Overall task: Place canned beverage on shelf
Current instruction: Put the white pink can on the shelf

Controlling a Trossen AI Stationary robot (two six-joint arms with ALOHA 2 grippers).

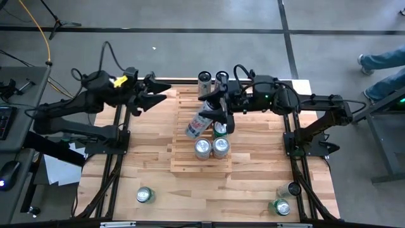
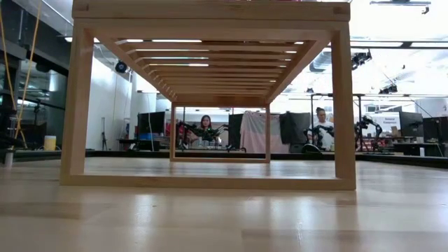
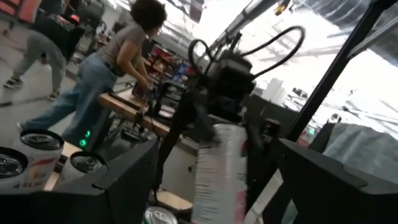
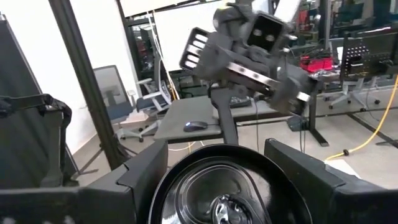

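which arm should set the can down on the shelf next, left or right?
Left. The right gripper holds the can over the shelf, beside five cans standing there. The left gripper hangs open at the shelf's edge, ready to take the can.

Room: open workshop, bright ceiling strip lights [image 2: 168,40].
Grey floor [image 1: 190,57] (dark seams); monitors [image 2: 150,122], seated person [image 2: 206,126] beyond.

The high view looks straight down on the shelf [image 1: 199,136]. The low view faces level under it, close. Both wrist views look across the table at the other arm.
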